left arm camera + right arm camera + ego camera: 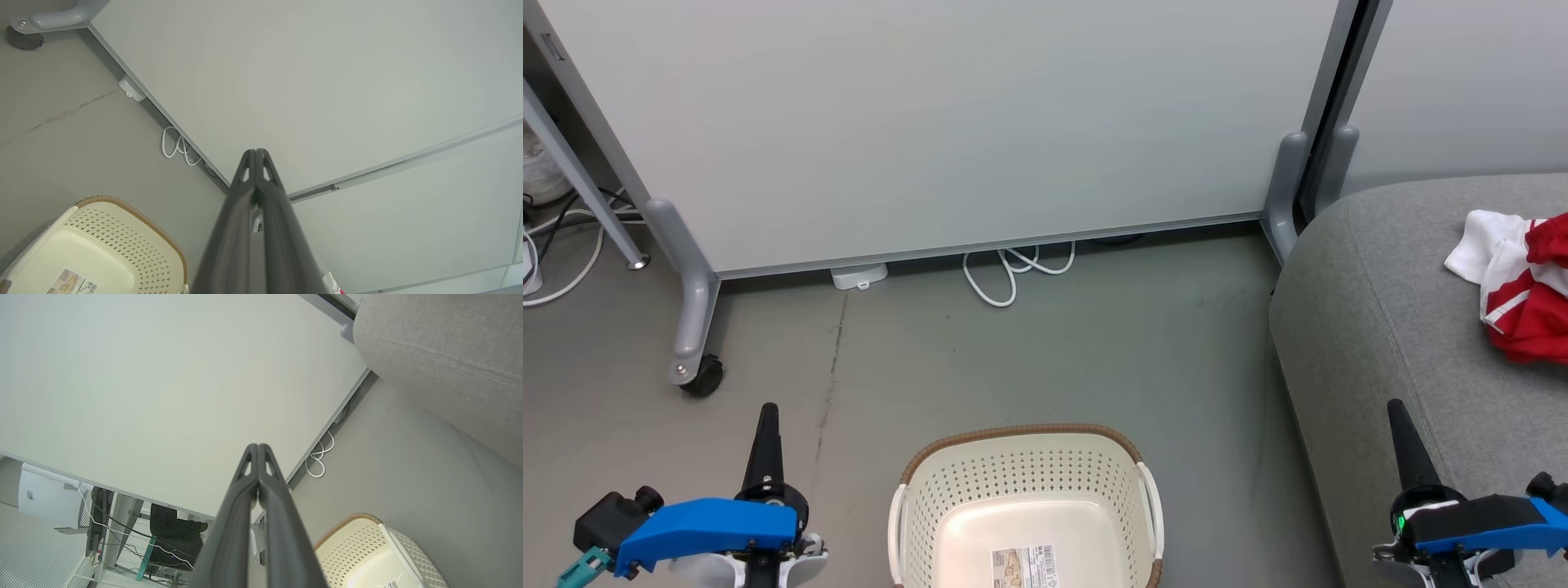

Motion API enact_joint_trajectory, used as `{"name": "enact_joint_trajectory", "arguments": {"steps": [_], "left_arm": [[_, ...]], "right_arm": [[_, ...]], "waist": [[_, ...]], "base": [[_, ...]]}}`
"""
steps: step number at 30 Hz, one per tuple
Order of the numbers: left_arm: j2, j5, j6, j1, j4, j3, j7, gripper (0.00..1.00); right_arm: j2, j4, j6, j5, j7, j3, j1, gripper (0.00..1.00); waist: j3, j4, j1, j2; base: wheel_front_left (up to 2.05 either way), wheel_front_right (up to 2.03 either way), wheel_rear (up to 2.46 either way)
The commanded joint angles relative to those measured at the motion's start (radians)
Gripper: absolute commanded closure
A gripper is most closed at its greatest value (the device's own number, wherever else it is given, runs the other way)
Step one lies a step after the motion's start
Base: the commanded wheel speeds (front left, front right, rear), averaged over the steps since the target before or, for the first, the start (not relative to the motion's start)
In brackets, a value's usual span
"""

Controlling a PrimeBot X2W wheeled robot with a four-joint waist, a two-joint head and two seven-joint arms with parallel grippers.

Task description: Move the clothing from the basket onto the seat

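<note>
The basket [1021,430] looks empty, and the clothing [1531,302] lies bunched on the seat [1380,327], so the job reads as finished. The best course is probably to hold both arms low and clear of the pile. The left hand [768,411] and right hand [1395,407] are clenched on nothing. The clothing lies beyond the right hand and further to the right, well apart from it.

Grey floor [1054,359] carries the basket [1013,478], bottom centre, and a white cable [1013,273]; seat [1388,310] at right bears the clothing [1515,286].
</note>
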Motion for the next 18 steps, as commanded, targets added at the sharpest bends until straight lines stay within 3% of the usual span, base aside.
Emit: {"name": "enact_joint_trajectory", "arguments": {"steps": [1,18], "left_arm": [[0.001,-0.023,-0.008,-0.022,-0.013,0.006,0.008,1.00],[0.001,-0.181,-0.011,-0.027,-0.025,0.028,0.049,1.00]], "right_arm": [[0.000,-0.013,0.000,0.029,0.006,-0.002,-0.025,1.00],[0.003,-0.015,0.000,0.191,0.048,-0.007,-0.034,1.00]], "waist": [[0.000,0.000,-0.0001,0.0000],[-0.001,-0.006,-0.0001,0.0000]], "base": [[0.00,0.00,0.00],[0.00,0.00,0.00]]}}
